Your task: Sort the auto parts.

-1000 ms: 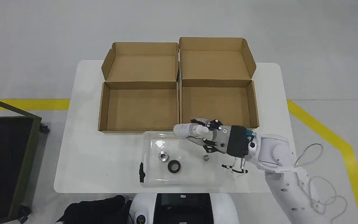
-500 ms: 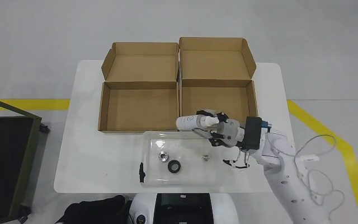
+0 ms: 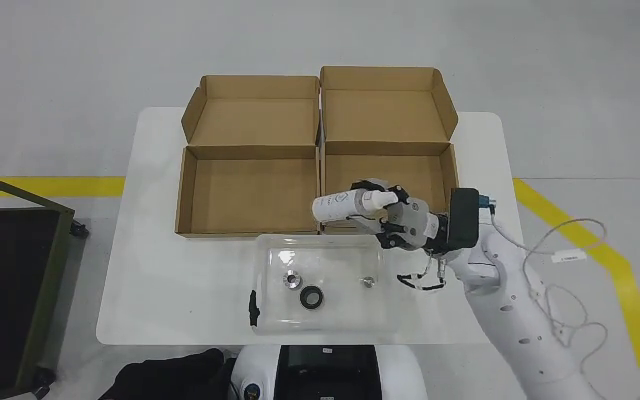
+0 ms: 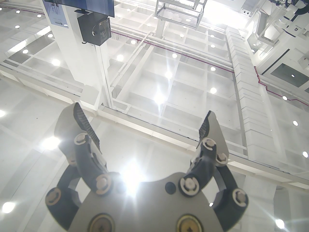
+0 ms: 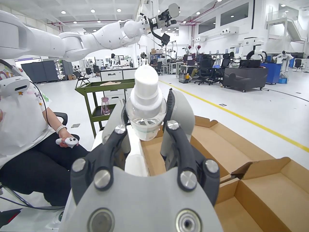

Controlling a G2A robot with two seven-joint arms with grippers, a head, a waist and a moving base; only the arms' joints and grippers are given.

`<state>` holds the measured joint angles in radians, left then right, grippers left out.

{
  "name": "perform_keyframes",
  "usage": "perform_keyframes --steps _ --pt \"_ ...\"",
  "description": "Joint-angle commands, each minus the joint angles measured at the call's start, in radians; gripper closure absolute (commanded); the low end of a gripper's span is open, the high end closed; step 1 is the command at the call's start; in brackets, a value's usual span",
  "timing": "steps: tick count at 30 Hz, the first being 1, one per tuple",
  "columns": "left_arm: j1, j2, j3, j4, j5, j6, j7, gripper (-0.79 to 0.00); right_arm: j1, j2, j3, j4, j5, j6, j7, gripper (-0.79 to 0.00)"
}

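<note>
Your right arm's jaws are clenched on a small clear plastic spray bottle with a white pump cap (image 3: 343, 205), carried on its side high above the near part of the right-hand open cardboard box (image 3: 400, 180), close to the seam with the left-hand cardboard box (image 3: 245, 195). The grip sits at the bottle's shoulder, just under the white collar. Judge it light, thin-walled and smooth: it could twist or slide, so hold it firmly there without crushing it. Below, on the white table (image 3: 150, 250), the clear plastic bin (image 3: 320, 240) holds a small silver nut (image 3: 290, 279), a black ring (image 3: 312, 297) and a small metal fitting (image 3: 367, 282). Your left arm's jaws are released, spread wide towards the ceiling.
</note>
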<state>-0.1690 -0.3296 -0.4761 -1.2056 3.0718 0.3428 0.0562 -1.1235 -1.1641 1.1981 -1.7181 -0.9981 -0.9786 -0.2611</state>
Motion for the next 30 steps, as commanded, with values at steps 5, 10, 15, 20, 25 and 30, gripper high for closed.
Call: perform_keyframes --steps 5,10,15,20,25,30 --pt "0.0 0.0 0.0 0.0 0.0 0.0 0.0 -0.785 0.043 -0.006 -0.035 0.05 -0.007 -0.014 0.041 0.0" --pt "0.0 0.0 0.0 0.0 0.0 0.0 0.0 -0.785 0.068 -0.007 -0.056 0.062 -0.058 0.01 0.111 0.0" --pt "0.0 0.0 0.0 0.0 0.0 0.0 0.0 -0.785 0.079 -0.006 -0.059 0.064 -0.107 0.053 0.177 0.0" --pt "0.0 0.0 0.0 0.0 0.0 0.0 0.0 -0.785 0.09 -0.004 -0.065 0.059 -0.165 0.101 0.25 0.0" --pt "0.0 0.0 0.0 0.0 0.0 0.0 0.0 -0.785 0.091 -0.004 -0.068 0.074 -0.189 0.14 0.277 0.0" --pt "0.0 0.0 0.0 0.0 0.0 0.0 0.0 -0.785 0.088 -0.001 -0.064 0.077 -0.218 0.153 0.3 0.0"
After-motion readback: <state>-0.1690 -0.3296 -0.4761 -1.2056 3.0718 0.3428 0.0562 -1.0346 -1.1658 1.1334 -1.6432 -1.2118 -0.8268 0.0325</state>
